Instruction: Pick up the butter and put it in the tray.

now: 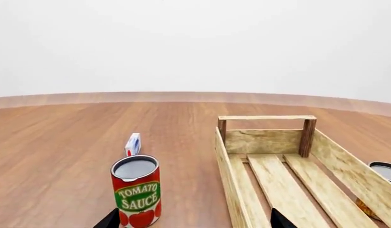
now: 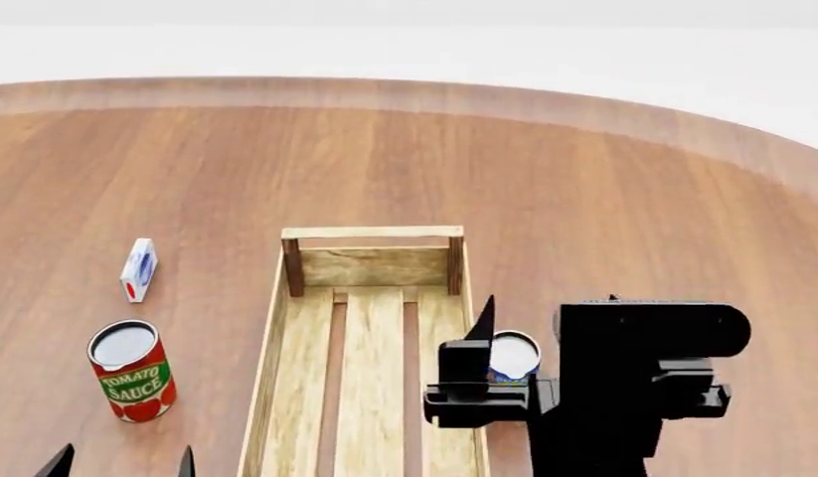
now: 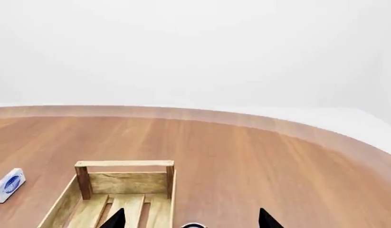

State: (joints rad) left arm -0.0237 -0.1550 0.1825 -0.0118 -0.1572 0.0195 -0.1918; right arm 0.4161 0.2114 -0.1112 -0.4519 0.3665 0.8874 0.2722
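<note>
No red-and-orange butter carton shows clearly in any view. The tray [image 2: 372, 233], a long pale wooden crate, lies in the middle of the wooden table and holds nothing; it also shows in the left wrist view [image 1: 265, 118] and the right wrist view [image 3: 124, 164]. My left gripper [image 1: 192, 219] is open and empty, low at the front left [image 2: 121, 465], between the tomato sauce can and the tray's left wall. My right gripper [image 3: 191, 219] is open and empty, above the tray's right wall; one of its fingers [image 2: 483, 323] shows in the head view.
A tomato sauce can [image 2: 130, 371] stands left of the tray, also in the left wrist view [image 1: 137, 190]. A small white-and-blue carton [image 2: 138, 269] stands behind it. A blue can with a white lid [image 2: 515, 355] stands against the tray's right side, partly under my right arm [image 2: 634, 378].
</note>
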